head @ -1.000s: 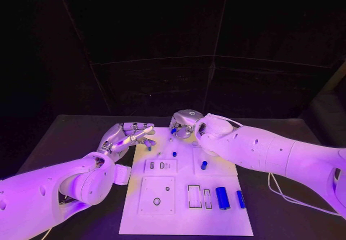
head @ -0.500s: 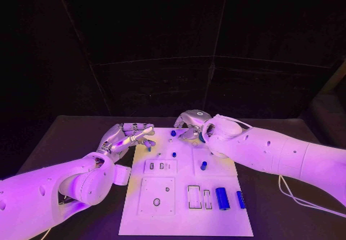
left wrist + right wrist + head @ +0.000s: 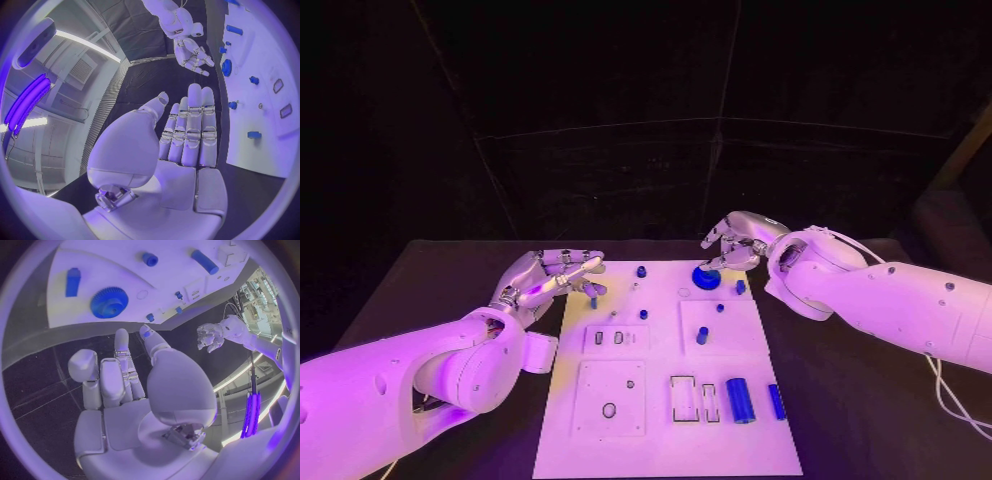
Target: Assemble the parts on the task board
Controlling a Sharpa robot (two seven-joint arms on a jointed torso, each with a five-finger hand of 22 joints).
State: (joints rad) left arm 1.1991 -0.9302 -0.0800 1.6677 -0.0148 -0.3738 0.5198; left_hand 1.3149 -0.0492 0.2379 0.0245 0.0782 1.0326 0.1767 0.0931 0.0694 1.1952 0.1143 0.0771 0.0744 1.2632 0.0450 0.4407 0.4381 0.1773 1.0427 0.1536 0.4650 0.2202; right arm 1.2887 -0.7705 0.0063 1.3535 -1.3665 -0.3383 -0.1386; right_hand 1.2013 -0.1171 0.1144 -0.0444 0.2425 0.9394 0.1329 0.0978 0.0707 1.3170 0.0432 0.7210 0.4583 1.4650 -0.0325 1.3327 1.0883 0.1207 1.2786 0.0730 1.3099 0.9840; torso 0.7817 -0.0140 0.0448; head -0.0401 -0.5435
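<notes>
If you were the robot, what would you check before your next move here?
1. Right hand free: ok, holds nothing.
2. Left hand free: ok, fingers straight, holds nothing.
3. Blue gear on the board: ok, lies flat by the right hand.
4. Gear seated on its spot: cannot tell.
5. Loose parts left: not ok, a blue cylinder lies beside two empty slots.
</notes>
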